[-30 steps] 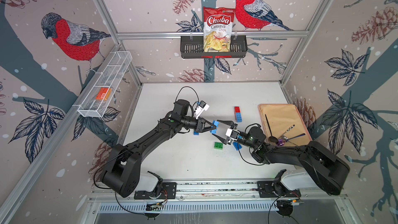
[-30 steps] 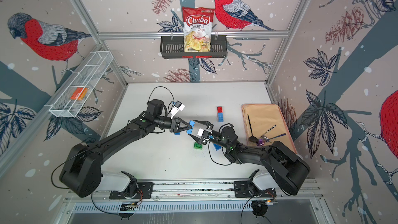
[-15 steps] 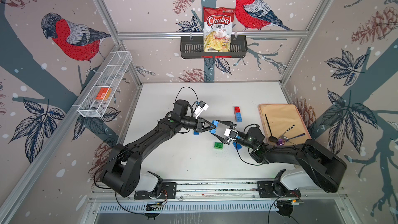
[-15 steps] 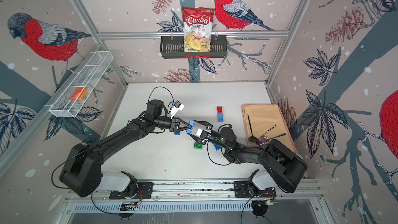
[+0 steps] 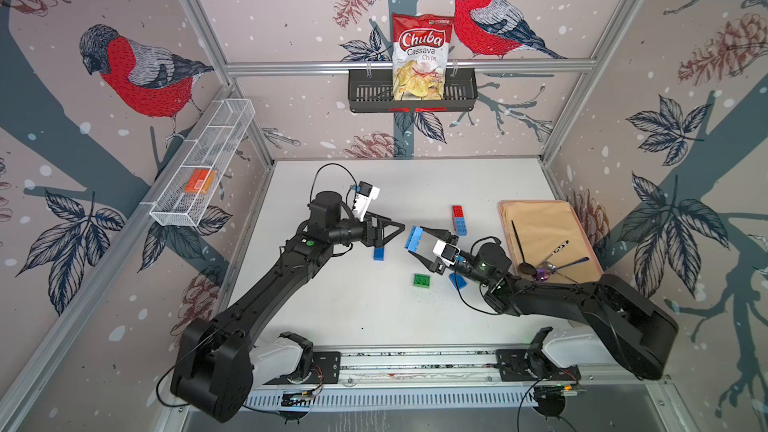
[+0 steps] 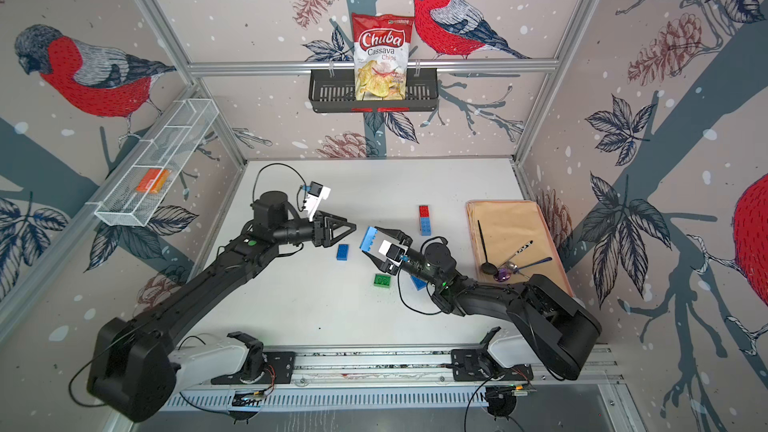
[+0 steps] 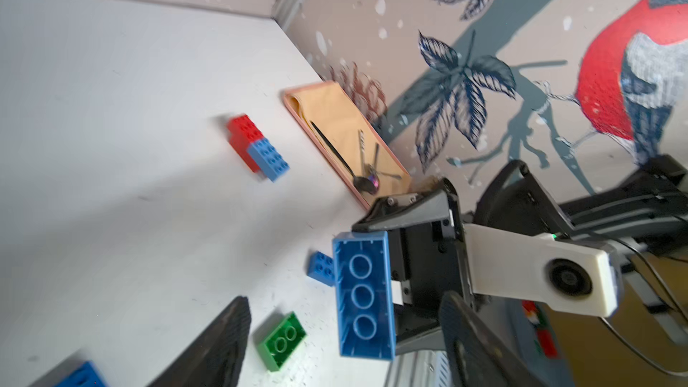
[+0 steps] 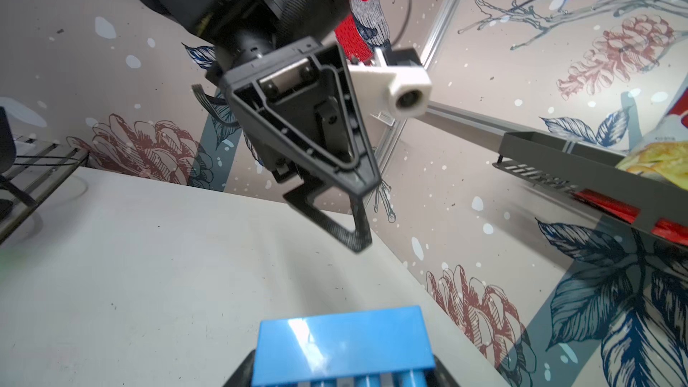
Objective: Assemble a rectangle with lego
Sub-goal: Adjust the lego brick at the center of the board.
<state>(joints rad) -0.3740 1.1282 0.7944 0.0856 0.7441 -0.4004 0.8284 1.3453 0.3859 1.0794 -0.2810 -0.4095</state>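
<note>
Left jaws newly wide, off the light blue brick point(image 5: 415, 238); right jaws tight around it.

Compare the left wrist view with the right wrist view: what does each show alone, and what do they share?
Left wrist view only: the red-and-blue stack, the green brick, a small blue brick and the tray with spoons. Right wrist view only: the black wall basket with the chips bag. Shared: the white table, the light blue brick clamped in the right gripper, and the open, empty left gripper.
</note>
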